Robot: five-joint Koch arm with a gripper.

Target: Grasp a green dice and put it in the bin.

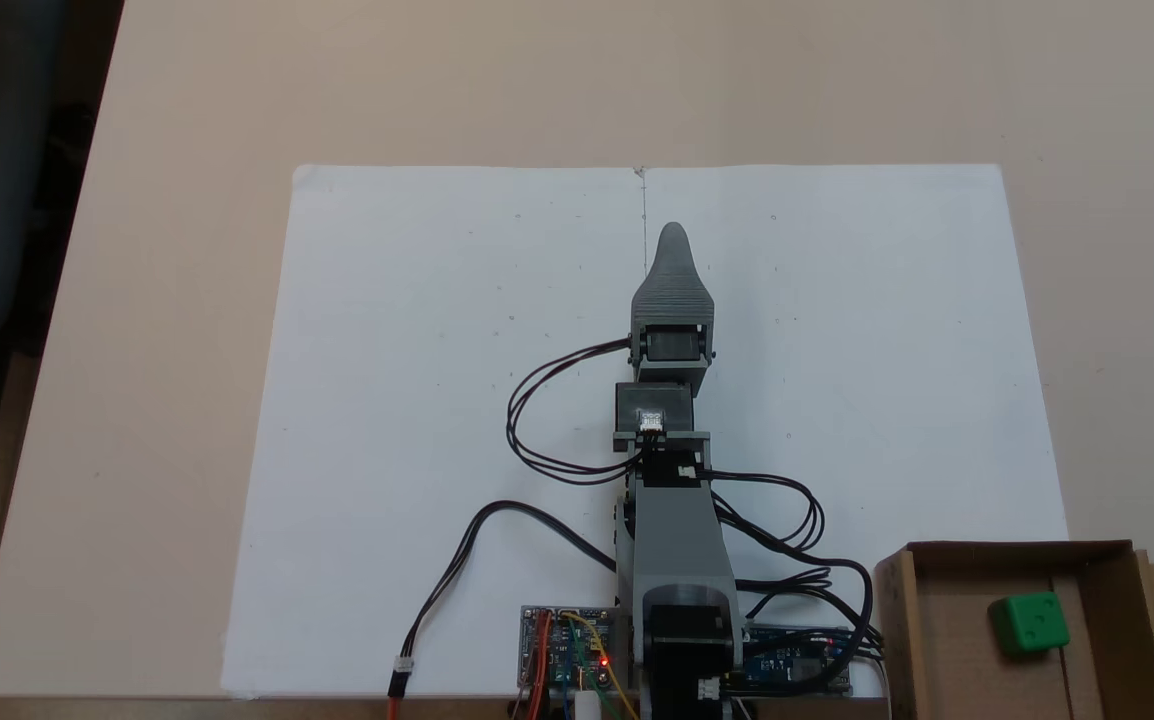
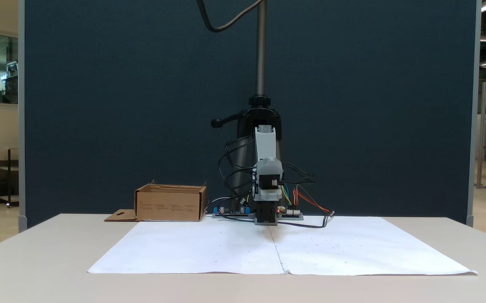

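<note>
The green dice (image 1: 1029, 623) already lies inside the bin (image 1: 1107, 585) at the near right in a fixed view. So the step is only to move the arm over the white paper (image 1: 437, 400). The gripper (image 1: 674, 235) shows one tip (open or closed, I cannot tell).

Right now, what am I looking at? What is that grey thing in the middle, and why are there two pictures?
The grey thing is a small robot arm with a gripper for pinching. Two cameras film the same table: one from above, one from the front. White paper lies under the arm. Beside it sits a brown cardboard box, the bin, with a green dice inside. The gripper carries nothing; from here I cannot tell if it is open or shut.
</note>
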